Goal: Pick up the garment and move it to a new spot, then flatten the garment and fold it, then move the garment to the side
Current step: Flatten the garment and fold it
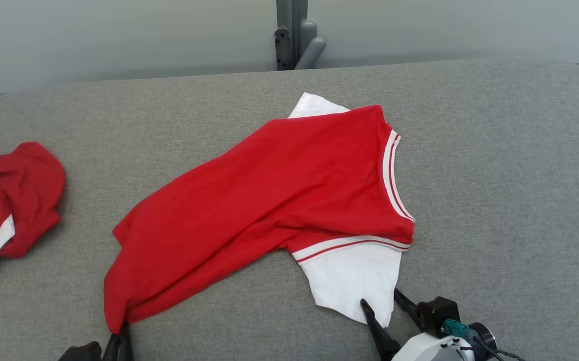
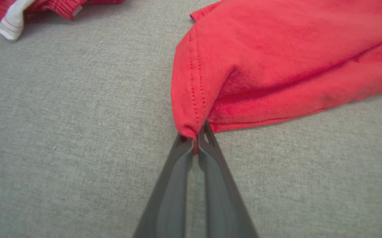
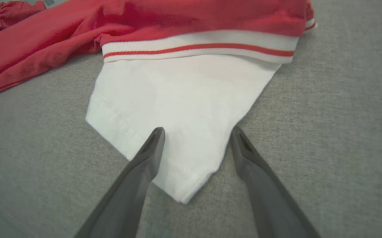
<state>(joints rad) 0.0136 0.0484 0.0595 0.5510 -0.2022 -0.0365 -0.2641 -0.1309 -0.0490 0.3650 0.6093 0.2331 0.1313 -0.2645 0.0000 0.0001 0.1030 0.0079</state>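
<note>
Red cloth with white sleeves: the shirt (image 1: 279,190) lies spread slantwise across the middle of the grey counter (image 1: 495,175), body mostly flat but rumpled along its near edge. A second garment (image 1: 13,195) sits bunched well apart at the left.

By my reading, this is the flattening step, with both corners being taken before a pull. The left gripper (image 2: 197,135) is pinched shut on the shirt's near hem corner, red fabric puckered between its fingers. The right gripper (image 3: 197,129) stands wide open, holding nothing, one finger lying over the near sleeve (image 1: 354,281) and the other just off its edge on the counter.

The next move seems to call for the right gripper to close on that sleeve tip, getting under the cloth, not skating over it, and then for both arms to draw outward evenly.

Both arms reach in low from the near edge, fingers pointing away across the counter, the left at the hem and the right at the sleeve, well apart.
</note>
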